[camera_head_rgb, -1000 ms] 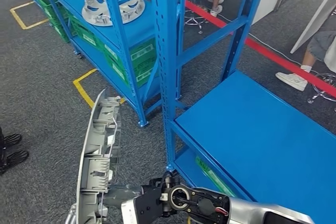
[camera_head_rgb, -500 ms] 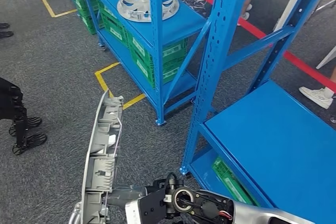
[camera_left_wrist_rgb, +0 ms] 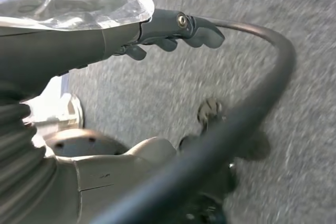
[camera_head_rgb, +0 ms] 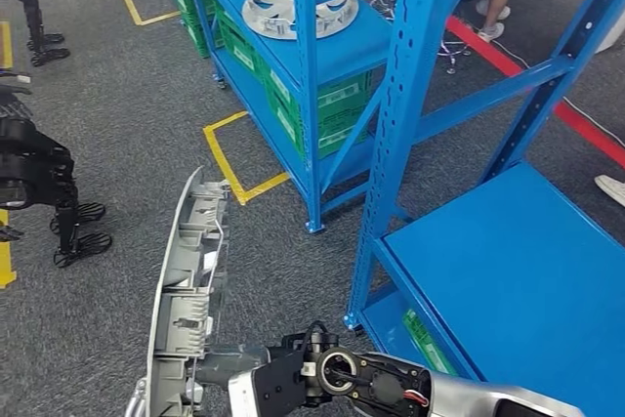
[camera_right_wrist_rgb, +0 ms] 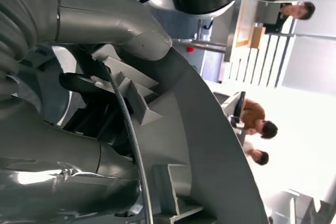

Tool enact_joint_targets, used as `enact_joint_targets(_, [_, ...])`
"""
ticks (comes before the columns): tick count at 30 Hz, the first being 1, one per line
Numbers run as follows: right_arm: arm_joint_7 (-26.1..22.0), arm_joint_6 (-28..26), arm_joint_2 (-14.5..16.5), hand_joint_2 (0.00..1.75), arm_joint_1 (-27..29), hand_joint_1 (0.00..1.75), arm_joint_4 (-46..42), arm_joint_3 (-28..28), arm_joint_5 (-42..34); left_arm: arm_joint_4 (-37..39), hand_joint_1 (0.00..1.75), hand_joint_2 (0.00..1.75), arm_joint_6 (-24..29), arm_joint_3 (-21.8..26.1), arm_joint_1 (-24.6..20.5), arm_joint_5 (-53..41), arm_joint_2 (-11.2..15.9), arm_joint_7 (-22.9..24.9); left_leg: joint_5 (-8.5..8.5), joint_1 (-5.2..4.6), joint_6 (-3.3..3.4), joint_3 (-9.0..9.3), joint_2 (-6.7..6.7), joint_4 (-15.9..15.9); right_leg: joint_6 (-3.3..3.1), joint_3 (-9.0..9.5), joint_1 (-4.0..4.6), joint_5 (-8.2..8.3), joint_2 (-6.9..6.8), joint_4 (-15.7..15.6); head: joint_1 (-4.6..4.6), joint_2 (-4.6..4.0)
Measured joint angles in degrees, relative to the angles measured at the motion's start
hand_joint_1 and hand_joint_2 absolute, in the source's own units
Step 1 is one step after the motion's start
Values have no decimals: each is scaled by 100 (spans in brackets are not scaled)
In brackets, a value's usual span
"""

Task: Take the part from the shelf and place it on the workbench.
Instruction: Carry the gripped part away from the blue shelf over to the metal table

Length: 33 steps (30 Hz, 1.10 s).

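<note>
Held upright in right hand (camera_head_rgb: 269, 388), fingers (camera_right_wrist_rgb: 91, 85) closed through ribbed back: long grey curved plastic trim part (camera_head_rgb: 185, 290), left of blue steel shelf (camera_head_rgb: 401, 124). Probably light, stiff, awkwardly long; best gripped mid-length on ribs. Left hand (camera_left_wrist_rgb: 174, 30) fingers extended, empty.

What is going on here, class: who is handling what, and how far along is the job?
The robot's right hand grips a long grey plastic part, holding it up on end over the grey carpet. The part is already off the blue shelves, where round grey parts lie on a shelf. No workbench is in sight, so the placing is not yet done. The left hand holds nothing, its fingers loosely extended over the floor.
</note>
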Motion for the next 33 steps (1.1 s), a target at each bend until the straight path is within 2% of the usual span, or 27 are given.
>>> enact_joint_targets(1, [6,2,-1,175,6,175,1,-4,4,0,0,175,-4,1,2,7,-14,1,-41,3,-5,-111,15,213,-3,-3,7,-3,-54,0,-2,0])
enact_joint_targets(2, [10,4,-2,175,10,175,1,-5,5,0,0,175,-7,1,6,11,-27,1,36,3,-5,-92,25,166,-3,-5,10,-5,-99,0,-4,0])
enact_joint_targets(3, [14,7,-2,175,11,175,1,-5,5,0,0,175,-9,2,8,15,-34,1,205,4,-1,59,49,-123,1,-3,10,-8,-141,1,-6,0])
enact_joint_targets(4, [17,9,-2,175,11,175,0,-6,5,0,0,175,-11,2,6,17,-40,1,395,3,6,295,125,-552,12,4,13,-15,-177,3,-9,0])
enact_joint_targets(6, [21,13,-1,175,8,175,-1,-9,5,0,0,175,-14,2,-9,18,-50,1,645,-19,50,690,280,-1295,56,8,44,-45,-237,22,-10,0])
enact_joint_targets(7, [23,15,0,175,6,175,-2,-9,5,0,0,175,-15,2,-16,18,-55,0,674,-34,82,770,322,-1452,81,12,57,-59,-260,30,0,0])
enact_joint_targets(10, [30,23,0,175,4,175,-2,-11,5,0,0,175,-18,4,-10,18,-59,-1,680,-58,195,772,215,-1488,164,26,45,-109,-327,50,36,0])
enact_joint_targets(11, [30,25,0,175,4,175,-2,-11,5,0,0,175,-22,4,-4,19,-60,-2,688,-53,230,781,177,-1499,195,-3,32,-182,-281,137,40,0])
enact_joint_targets(13, [31,24,-2,175,7,175,-4,-13,5,0,0,175,-44,5,-2,34,-63,-12,705,-39,293,795,117,-1517,243,-223,9,-496,-103,645,66,0])
enact_joint_targets(15, [38,24,-8,175,17,175,-6,-14,5,0,0,175,-76,9,-8,69,-79,-30,704,-47,318,792,43,-1516,263,-592,8,-875,19,1469,99,0])
enact_joint_targets(16, [44,24,-13,175,23,175,-6,-14,5,0,0,175,-99,14,-8,106,-90,-49,704,-51,319,791,-5,-1514,263,-735,8,-958,34,1765,106,0])
enact_joint_targets(17, [50,25,-17,175,27,175,-6,-14,5,0,0,175,-142,28,-5,161,-100,-81,703,-53,319,792,-57,-1512,258,-797,8,-938,41,1876,111,0])
enact_joint_targets(18, [56,27,-20,175,30,175,-6,-14,5,0,0,175,-208,53,-2,240,-109,-128,703,-54,318,796,-115,-1509,245,-747,7,-803,48,1745,118,0])
enact_joint_targets(19, [61,31,-20,175,30,175,-6,-15,5,0,0,175,-290,86,0,329,-121,-184,702,-54,316,802,-172,-1507,227,-587,6,-578,77,1383,127,0])
enact_joint_targets(21, [66,48,-20,175,27,175,-7,-16,5,-1,0,175,-534,184,2,549,-153,-320,700,-60,295,796,-278,-1493,187,-213,-7,-198,274,533,140,0])
enact_joint_targets(22, [67,57,-20,175,25,175,-7,-17,5,-1,0,175,-723,252,5,695,-170,-403,708,-61,270,777,-324,-1486,173,-91,-12,-111,368,266,137,0])
enact_joint_targets(23, [66,69,-21,175,23,175,-7,-18,5,-2,0,175,-999,345,19,880,-193,-493,721,-59,239,749,-364,-1482,160,-37,-10,-93,433,141,129,0])
enact_joint_targets(25, [60,106,-20,175,21,175,-7,-20,5,-2,0,175,-1830,607,77,1318,-230,-672,751,-45,168,705,-442,-1487,119,-9,-10,-72,388,90,113,0])
enact_joint_targets(27, [50,138,-20,175,19,175,-6,-21,6,-2,0,175,-2582,884,127,1631,-274,-787,647,-43,116,622,-334,-1328,58,22,-20,-30,283,24,77,0])
enact_joint_targets(29, [42,144,-20,175,18,175,-5,-27,8,-2,0,175,-2903,1105,129,1753,-326,-831,317,-39,77,328,-110,-712,17,43,-13,-11,154,-18,24,0])
enact_joint_targets(30, [39,144,-20,175,19,175,-1,-31,10,-2,0,175,-2992,1200,129,1797,-349,-845,134,-31,56,117,-43,-292,6,40,-6,-13,92,-20,3,0])
enact_joint_targets(31, [39,144,-20,175,22,175,6,-32,11,-2,0,175,-3070,1296,139,1843,-372,-861,22,-18,37,-57,-16,48,1,37,-2,-17,33,-20,1,0])
enact_joint_targets(32, [39,145,-20,175,26,175,14,-32,13,-2,0,175,-3139,1383,153,1882,-391,-877,5,-4,20,-147,1,217,-2,35,-1,-21,-21,-20,-1,0])
enact_joint_targets(33, [39,145,-20,175,27,175,22,-31,14,-2,0,175,-3190,1466,167,1911,-407,-892,96,13,3,-118,20,150,2,36,-3,-27,-69,-19,-3,0])
